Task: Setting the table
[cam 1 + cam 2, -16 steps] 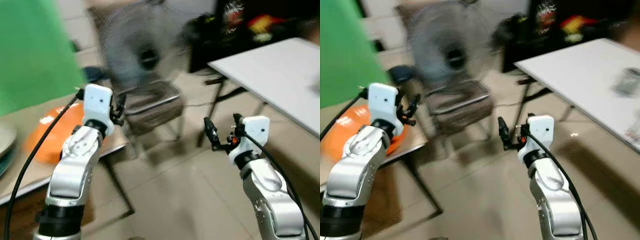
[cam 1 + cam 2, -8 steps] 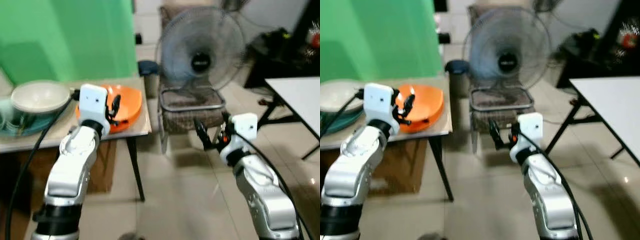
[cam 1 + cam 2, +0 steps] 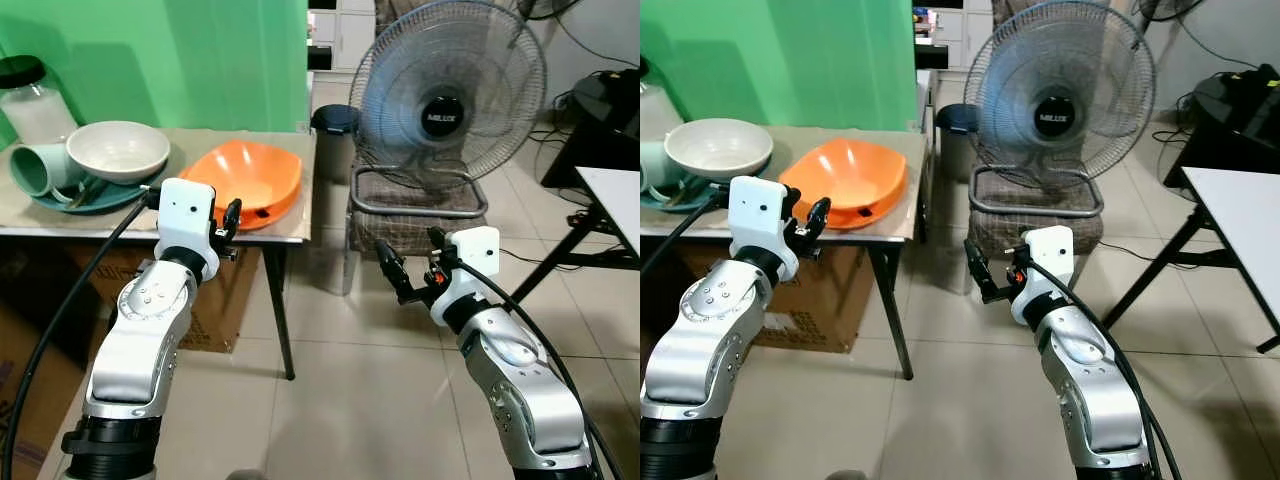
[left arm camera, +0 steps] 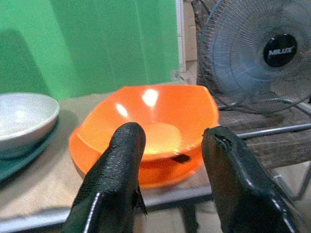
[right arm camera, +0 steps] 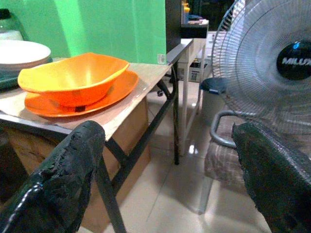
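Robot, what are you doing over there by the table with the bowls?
Nothing is being held right now. The left gripper is open and pointed at the orange bowl, which sits on an orange plate at the edge of the small table. The right gripper is open too, out over the floor in front of the fan. A white bowl waits further along the table.

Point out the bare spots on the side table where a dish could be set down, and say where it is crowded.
Bare tabletop lies behind the orange bowl, toward the green wall, and as a thin strip along the front edge. The robot's-left end is crowded: white bowl, green mug and teal plate sit together, with a jar behind.
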Controlling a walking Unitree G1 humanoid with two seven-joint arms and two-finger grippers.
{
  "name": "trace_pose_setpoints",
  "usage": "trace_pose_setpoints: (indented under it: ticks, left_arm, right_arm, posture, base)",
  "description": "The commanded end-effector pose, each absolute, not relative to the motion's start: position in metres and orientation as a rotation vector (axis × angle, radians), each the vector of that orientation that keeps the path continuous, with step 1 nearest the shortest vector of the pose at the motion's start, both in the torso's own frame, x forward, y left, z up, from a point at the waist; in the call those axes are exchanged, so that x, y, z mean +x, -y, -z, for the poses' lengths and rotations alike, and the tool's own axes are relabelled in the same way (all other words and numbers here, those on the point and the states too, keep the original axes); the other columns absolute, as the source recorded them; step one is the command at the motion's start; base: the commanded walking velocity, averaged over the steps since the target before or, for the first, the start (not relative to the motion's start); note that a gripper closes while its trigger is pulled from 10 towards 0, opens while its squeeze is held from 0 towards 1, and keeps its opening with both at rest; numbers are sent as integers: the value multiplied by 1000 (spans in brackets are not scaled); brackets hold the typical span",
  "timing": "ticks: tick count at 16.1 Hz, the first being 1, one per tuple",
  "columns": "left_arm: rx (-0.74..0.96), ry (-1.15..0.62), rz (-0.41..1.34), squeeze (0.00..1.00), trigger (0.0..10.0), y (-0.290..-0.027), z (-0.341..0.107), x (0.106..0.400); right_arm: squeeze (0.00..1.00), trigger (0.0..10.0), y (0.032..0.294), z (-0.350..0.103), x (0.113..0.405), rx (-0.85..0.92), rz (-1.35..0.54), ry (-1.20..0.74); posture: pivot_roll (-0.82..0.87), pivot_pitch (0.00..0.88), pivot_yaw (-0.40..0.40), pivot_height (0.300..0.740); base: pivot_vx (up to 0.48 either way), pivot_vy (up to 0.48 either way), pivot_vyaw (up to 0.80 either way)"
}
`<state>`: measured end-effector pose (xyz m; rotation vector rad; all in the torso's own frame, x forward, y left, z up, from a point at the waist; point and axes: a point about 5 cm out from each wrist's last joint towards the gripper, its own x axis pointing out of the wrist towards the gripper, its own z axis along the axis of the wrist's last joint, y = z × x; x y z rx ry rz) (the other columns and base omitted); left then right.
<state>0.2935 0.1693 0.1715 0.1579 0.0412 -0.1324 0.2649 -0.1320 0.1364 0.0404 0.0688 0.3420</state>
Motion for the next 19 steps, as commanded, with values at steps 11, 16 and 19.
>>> trace_pose_setpoints:
  ticks: [11,16,19]
  left_arm:
    - [164,-10,146,1000,10000,-169,-181,292]
    - [178,14,256,1000,10000,-158,-184,290]
    - [184,27,382,1000,10000,-147,-185,288]
  right_arm:
    - [0,10000,133,-135,274,10,-308,-66]
    - [0,10000,150,-150,287,96,-146,-14]
    - [0,10000,166,-157,295,160,-74,-54]
  posture:
    - [134,0,-27,740]
    - [132,0,-27,740]
    - [120,0,-25,740]
  base:
    - [374,0,638]
    - [352,0,123]
    - [95,0,0]
